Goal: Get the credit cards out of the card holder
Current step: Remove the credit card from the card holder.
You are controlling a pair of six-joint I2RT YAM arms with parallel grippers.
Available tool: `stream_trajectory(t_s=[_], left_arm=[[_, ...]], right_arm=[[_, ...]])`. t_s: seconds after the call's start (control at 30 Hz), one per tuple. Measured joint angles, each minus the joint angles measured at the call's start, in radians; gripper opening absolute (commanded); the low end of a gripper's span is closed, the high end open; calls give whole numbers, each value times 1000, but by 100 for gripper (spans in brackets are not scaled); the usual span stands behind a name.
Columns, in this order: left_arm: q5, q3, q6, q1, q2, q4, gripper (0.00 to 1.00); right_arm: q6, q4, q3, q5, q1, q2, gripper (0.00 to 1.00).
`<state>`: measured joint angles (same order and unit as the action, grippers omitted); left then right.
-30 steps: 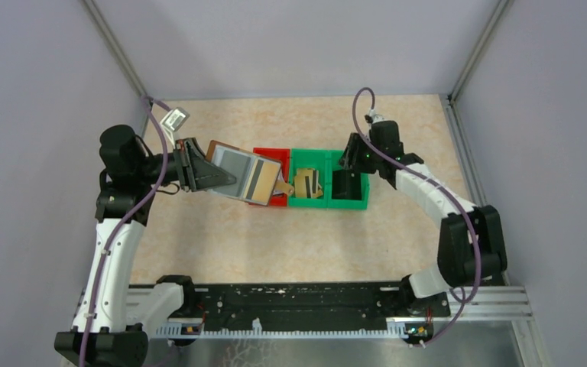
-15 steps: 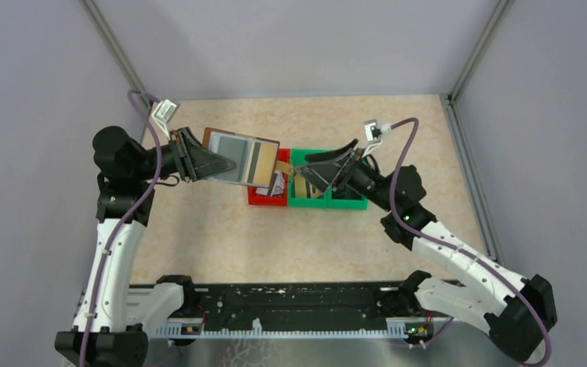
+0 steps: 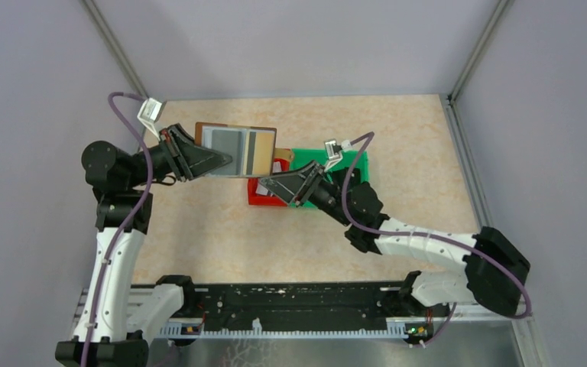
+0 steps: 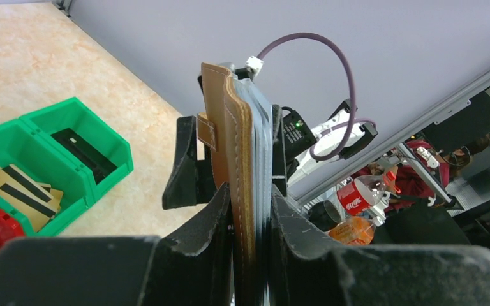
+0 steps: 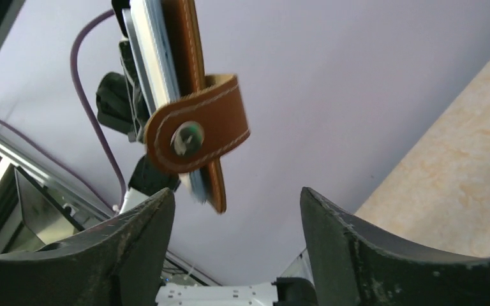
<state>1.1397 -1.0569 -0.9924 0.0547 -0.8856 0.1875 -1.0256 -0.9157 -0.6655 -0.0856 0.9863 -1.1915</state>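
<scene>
My left gripper (image 3: pixel 224 161) is shut on the brown card holder (image 3: pixel 237 149) and holds it open in the air, over the red bin. A grey card and a gold credit card with a dark stripe (image 3: pixel 255 151) show in its clear pockets. In the left wrist view the card holder (image 4: pixel 242 146) stands edge-on, pinched between the fingers of my left gripper (image 4: pixel 250 207). My right gripper (image 3: pixel 273 184) is open just below the holder's right end. In the right wrist view the card holder's snap tab (image 5: pixel 194 137) hangs just above my open right gripper (image 5: pixel 236 207), nearer its left finger.
A red bin (image 3: pixel 257 199) and green bins (image 3: pixel 358 159) sit mid-table, partly covered by my right arm. One green bin (image 4: pixel 13 131) holds gold striped cards (image 4: pixel 22 188); another holds a dark card (image 4: pixel 80 148). Purple walls enclose the table.
My right arm swung left from the green bins to just under the holder, its jaws open wider. My left gripper lifted the holder and turned it more level.
</scene>
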Motion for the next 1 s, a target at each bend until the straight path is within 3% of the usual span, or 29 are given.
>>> stream_trajectory(t_s=[0.2, 0.33, 0.37, 0.4, 0.47, 0.5, 0.57, 0.8, 0.83, 1.0], left_arm=[[-6, 40, -29, 0, 22, 14, 0], [-13, 46, -30, 0, 31, 11, 1], [-19, 46, -29, 0, 34, 12, 10], [-27, 47, -27, 0, 37, 10, 36], [-37, 46, -10, 0, 40, 0, 68], [-37, 45, 13, 0, 42, -18, 77], [-40, 23, 90, -2, 36, -112, 85], [-67, -175, 483, -27, -41, -451, 85], [-52, -184, 527, -28, -40, -472, 83], [106, -182, 688, -28, -33, -541, 67]], right_arm=[[-82, -208, -43, 47, 6, -144, 40], [-121, -283, -91, 45, 6, -180, 0], [-121, -292, -97, 41, 7, -181, 0], [-125, -299, -104, 36, 8, -180, 0], [-124, -296, -113, 29, 8, -179, 0], [-120, -277, -116, 24, 5, -175, 0], [-106, -179, -133, -8, -10, -154, 0], [172, 483, -409, -252, -85, -97, 0], [251, 613, -473, -311, -93, -91, 0], [427, 890, -563, -489, -95, -91, 0]])
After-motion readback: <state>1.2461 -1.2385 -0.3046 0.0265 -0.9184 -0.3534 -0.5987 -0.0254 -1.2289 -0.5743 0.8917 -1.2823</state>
